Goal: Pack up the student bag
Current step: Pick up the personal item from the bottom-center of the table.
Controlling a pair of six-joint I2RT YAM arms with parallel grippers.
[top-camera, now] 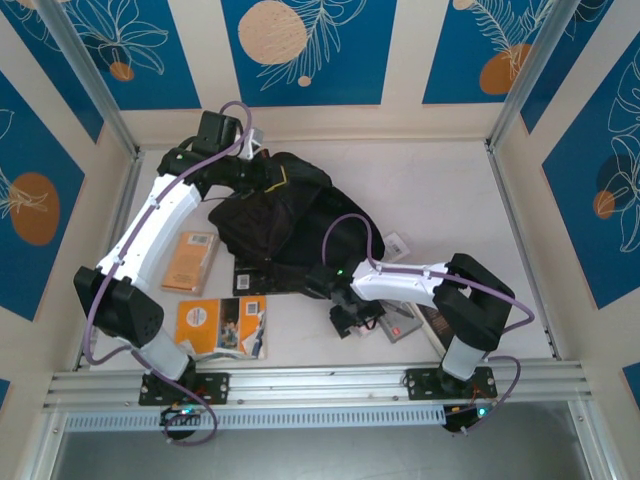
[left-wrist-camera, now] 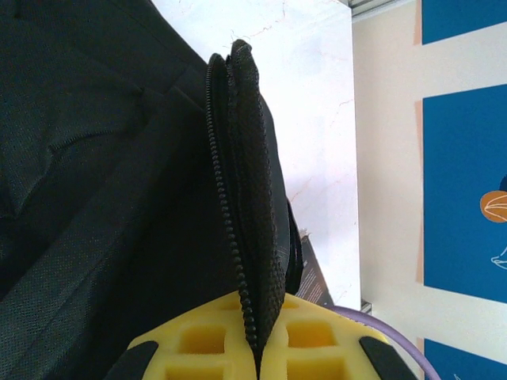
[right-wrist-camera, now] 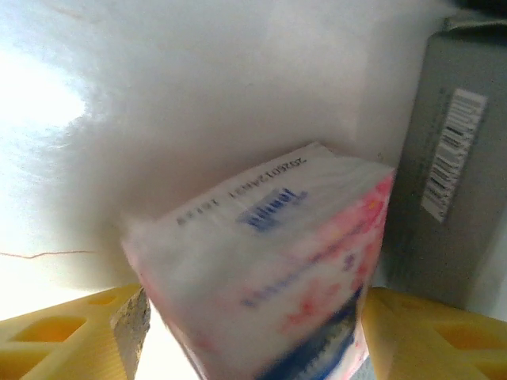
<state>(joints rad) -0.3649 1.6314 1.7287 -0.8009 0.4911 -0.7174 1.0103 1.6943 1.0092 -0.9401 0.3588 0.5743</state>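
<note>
The student bag [top-camera: 285,215], a large black fabric backpack, lies in a heap at the middle back of the table. My left gripper [top-camera: 252,148] is at its far left top edge. In the left wrist view the yellow fingers [left-wrist-camera: 198,340] of that gripper [left-wrist-camera: 257,352] are shut on a raised fold of the bag [left-wrist-camera: 95,158] with a zipper along it. My right gripper [top-camera: 345,320] is low near the table's front. A white tissue pack [right-wrist-camera: 269,253] with pink and blue print sits tilted between its yellow fingers [right-wrist-camera: 428,332], touching only the right one.
An orange book [top-camera: 190,262] and an open orange booklet [top-camera: 222,326] lie left of the bag. A flat dark book [top-camera: 250,282] pokes out from under it. A grey box [right-wrist-camera: 451,182] with a barcode lies just right of the right gripper.
</note>
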